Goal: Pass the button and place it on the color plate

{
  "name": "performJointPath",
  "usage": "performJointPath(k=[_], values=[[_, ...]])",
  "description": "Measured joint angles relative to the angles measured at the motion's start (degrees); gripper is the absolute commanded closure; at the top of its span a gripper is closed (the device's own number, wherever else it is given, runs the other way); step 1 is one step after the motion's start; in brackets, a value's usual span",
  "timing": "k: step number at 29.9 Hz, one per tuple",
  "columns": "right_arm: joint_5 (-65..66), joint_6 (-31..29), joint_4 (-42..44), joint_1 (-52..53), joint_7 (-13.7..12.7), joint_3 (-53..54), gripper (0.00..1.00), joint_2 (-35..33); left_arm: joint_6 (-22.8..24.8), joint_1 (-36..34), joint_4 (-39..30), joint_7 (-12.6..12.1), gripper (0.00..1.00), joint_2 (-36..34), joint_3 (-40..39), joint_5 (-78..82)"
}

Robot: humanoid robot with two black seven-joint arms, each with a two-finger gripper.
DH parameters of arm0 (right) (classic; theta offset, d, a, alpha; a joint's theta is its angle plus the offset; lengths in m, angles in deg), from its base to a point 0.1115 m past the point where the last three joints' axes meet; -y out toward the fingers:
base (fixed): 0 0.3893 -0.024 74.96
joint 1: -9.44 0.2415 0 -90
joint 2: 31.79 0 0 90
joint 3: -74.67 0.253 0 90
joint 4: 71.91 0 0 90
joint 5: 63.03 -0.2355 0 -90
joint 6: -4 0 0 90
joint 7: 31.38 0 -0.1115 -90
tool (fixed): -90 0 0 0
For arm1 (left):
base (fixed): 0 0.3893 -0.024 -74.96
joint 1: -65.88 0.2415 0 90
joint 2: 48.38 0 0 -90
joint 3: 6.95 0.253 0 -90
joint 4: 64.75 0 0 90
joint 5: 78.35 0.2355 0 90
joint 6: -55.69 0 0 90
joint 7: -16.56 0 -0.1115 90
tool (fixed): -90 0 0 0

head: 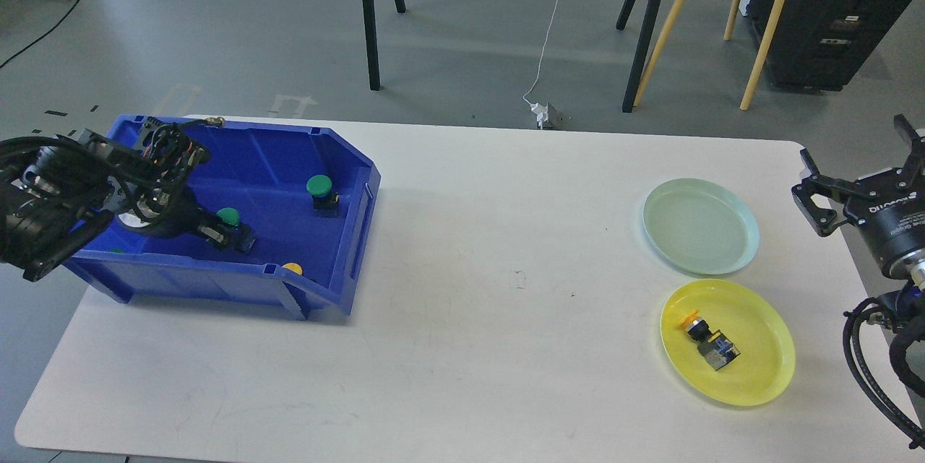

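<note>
A blue bin point(347, 246) stands at the table's left. My left gripper point(233, 235) reaches down into it and is shut on the black body of a green-capped button point(228, 216), held near the bin's front wall. A second green button point(319, 188) stands further back in the bin, and a yellow cap point(293, 268) peeks over the front rim. At the right are a pale green plate point(701, 226), bare, and a yellow plate point(759, 369) holding an orange-capped button point(704, 336). My right gripper point(856, 139) is open and empty, beyond the table's right edge.
The white table point(470, 304) lies between the bin and the plates. A bit of green point(115, 251) shows at the bin's front left corner. Stand legs and wooden poles are on the floor behind the table.
</note>
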State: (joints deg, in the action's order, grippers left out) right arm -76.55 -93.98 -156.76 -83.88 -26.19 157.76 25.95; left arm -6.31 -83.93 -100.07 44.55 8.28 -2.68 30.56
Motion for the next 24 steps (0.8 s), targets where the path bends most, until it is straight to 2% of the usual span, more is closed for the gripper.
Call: performJointPath(k=[5, 9, 12, 14, 17, 22, 24], values=[[3.2, 0.1, 0.2, 1.1, 0.0, -1.1, 0.0, -0.8, 0.0, -5.1, -6.9, 0.0, 0.97, -4.9, -4.0, -12.2], [14.9, 0.3, 0.6, 5.3, 0.1, -3.7, 0.0, -3.3, 0.0, -7.8, -17.3, 0.0, 0.97, -9.5, -11.3, -26.8], [23.9, 0.7, 0.7, 9.5, 0.3, -7.8, 0.0, -5.1, 0.0, -7.8, -22.8, 0.0, 0.97, -9.8, -17.5, -37.5], [27.4, 0.6, 0.6, 12.7, 0.5, -11.0, 0.0, -6.3, 0.0, -7.5, -24.2, 0.0, 0.97, -7.3, -20.5, -43.8], [29.1, 0.0, 0.3, 19.5, 0.7, -17.5, 0.0, -9.1, 0.0, -7.3, -22.8, 0.0, 0.98, 0.8, -22.7, -49.0], [29.7, -0.7, 1.0, 34.6, 1.2, -34.1, 0.0, -10.4, 0.0, -7.2, -9.7, 0.0, 0.97, 15.6, -23.0, -49.9], [29.8, -0.6, 1.8, 39.8, 2.0, -40.1, 0.0, -9.6, 0.0, -7.2, -6.4, 0.0, 0.97, 19.6, -23.0, -50.0]])
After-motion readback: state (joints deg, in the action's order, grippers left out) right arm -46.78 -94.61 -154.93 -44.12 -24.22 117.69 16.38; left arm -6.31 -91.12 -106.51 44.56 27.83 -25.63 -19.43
